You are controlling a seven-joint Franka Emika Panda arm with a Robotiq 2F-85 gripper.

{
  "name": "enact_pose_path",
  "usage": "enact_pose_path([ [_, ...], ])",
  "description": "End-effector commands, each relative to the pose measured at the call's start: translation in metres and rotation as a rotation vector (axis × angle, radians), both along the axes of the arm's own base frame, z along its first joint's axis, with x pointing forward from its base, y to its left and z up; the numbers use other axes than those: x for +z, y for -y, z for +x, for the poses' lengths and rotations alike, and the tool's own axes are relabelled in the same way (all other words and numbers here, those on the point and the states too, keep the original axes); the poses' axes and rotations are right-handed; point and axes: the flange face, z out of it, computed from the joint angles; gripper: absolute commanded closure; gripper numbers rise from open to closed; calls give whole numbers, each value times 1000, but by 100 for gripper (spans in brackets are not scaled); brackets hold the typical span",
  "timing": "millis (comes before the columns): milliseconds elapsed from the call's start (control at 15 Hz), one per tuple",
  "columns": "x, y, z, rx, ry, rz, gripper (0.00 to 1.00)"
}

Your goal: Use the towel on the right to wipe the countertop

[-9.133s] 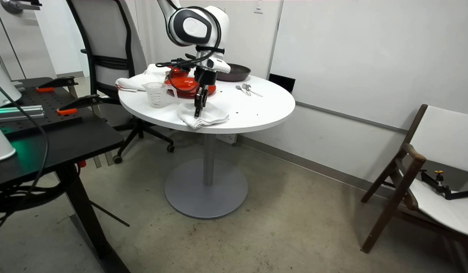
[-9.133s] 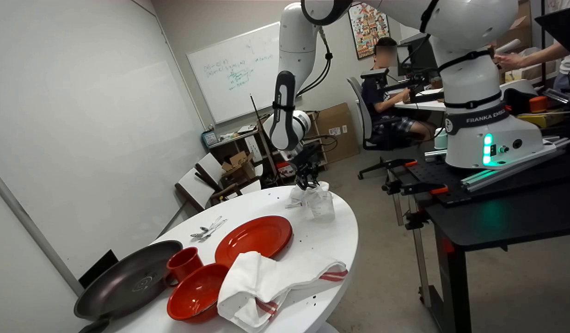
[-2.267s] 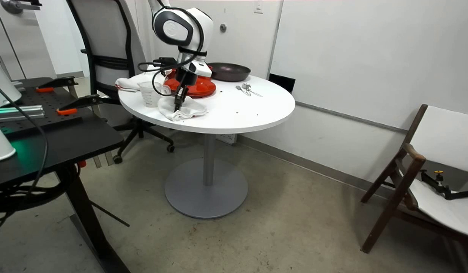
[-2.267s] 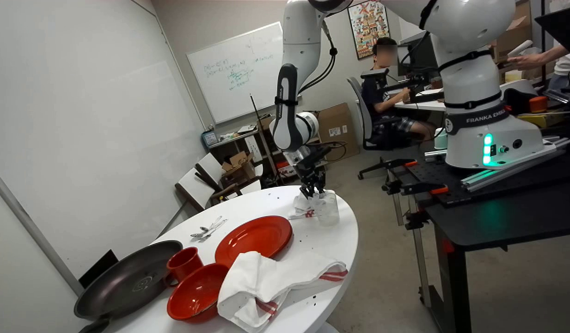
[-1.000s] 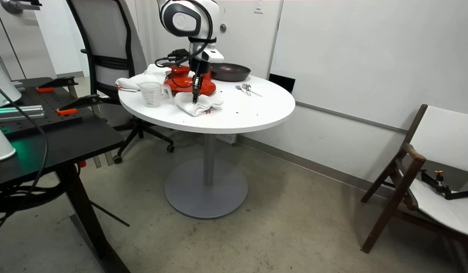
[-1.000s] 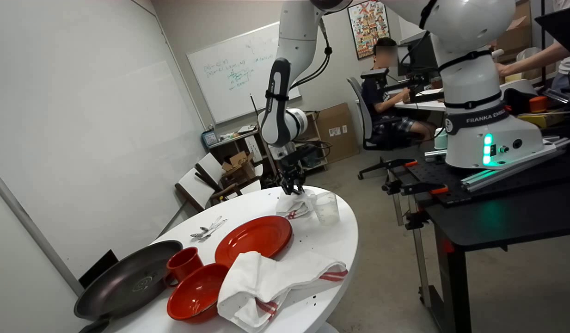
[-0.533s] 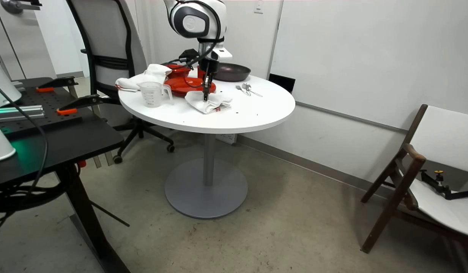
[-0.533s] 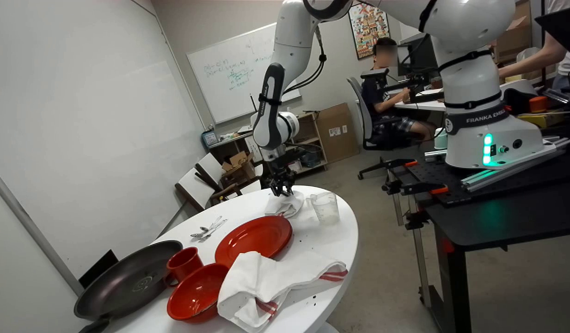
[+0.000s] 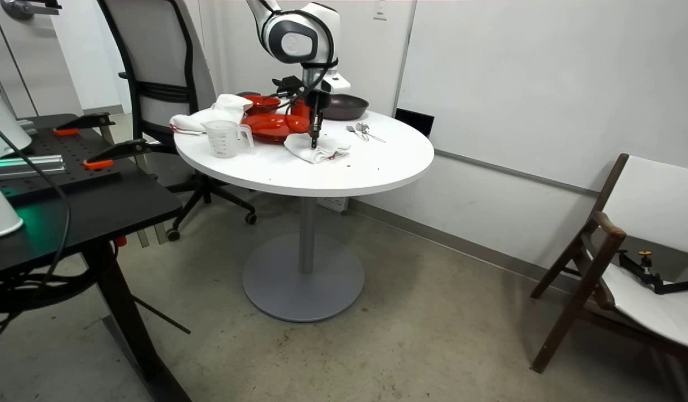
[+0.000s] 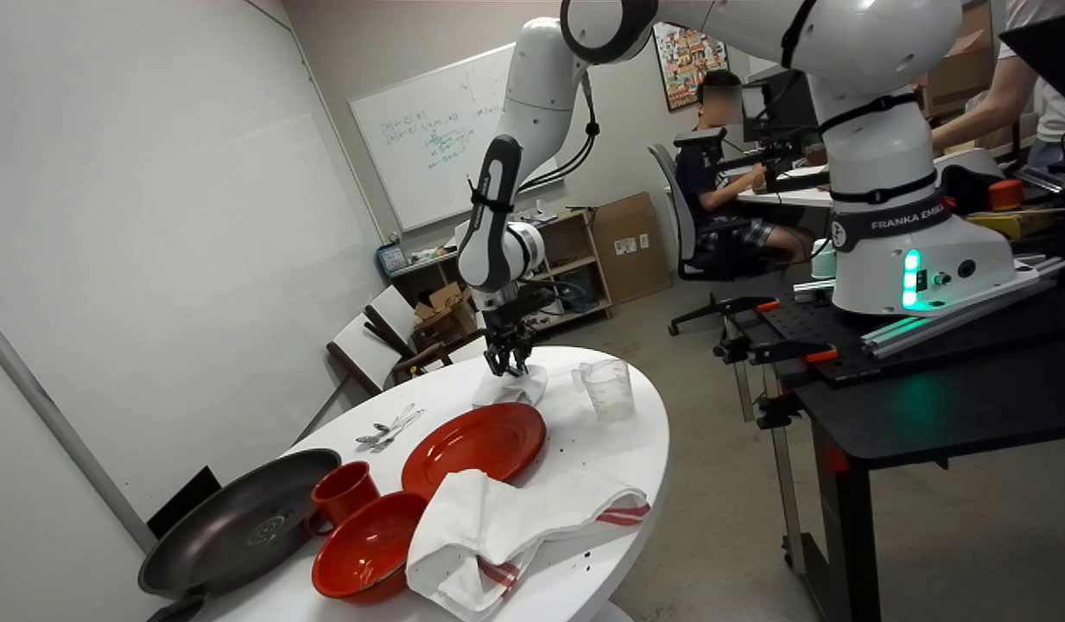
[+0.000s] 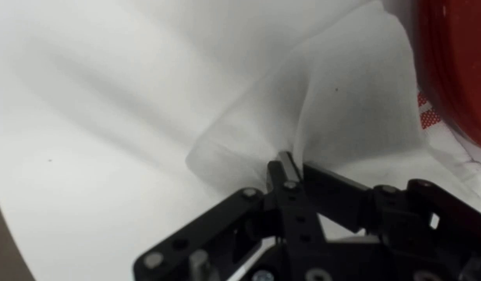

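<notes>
Pinches a fold of the towel (image 11: 357, 113) in the end effector (image 11: 297, 160), down on the worktop (image 9: 380, 162) just beside the red plate (image 10: 476, 445), presumably to leave the rest spread flat for wiping.

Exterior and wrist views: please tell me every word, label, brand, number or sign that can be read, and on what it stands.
"FRANKA EMI…", ending unclear: robot base, in an exterior view.
"FRANKA", small: dark arm panel.
Too small or blurred to read: writing on the far whiteboard, marks on the measuring cup, emblem on the frying pan, labels on the cardboard.
Wrist view: no text.
</notes>
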Motion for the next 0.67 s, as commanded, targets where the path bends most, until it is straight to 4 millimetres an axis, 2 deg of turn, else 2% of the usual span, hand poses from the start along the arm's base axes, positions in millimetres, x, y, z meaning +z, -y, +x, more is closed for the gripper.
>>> enact_pose_path([
  [0,-8,9,25,-32,67,35,99],
  [600,-10,29,45,-59,105,30,99],
])
